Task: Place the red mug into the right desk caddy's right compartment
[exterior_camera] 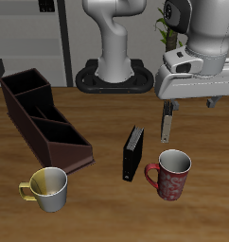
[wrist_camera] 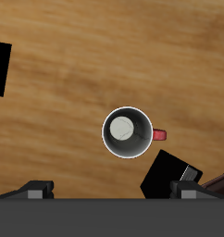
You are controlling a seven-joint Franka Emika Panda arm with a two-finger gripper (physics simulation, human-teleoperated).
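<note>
The red mug, speckled white with a grey inside, stands upright near the table's front edge, its handle towards the black box. In the wrist view the red mug shows from straight above, handle sticking out. My gripper is open and empty, well above the mug and slightly farther back; its fingertips frame the wrist view's edge. The right desk caddy, long and maroon-brown, lies apart from the mug. Its right compartment is the tall end farthest back; the sloped low end points to the front.
A black box stands between the red mug and the caddy, also in the wrist view. A cream-yellow mug sits by the caddy's sloped end near the front edge. The robot's base is at the back.
</note>
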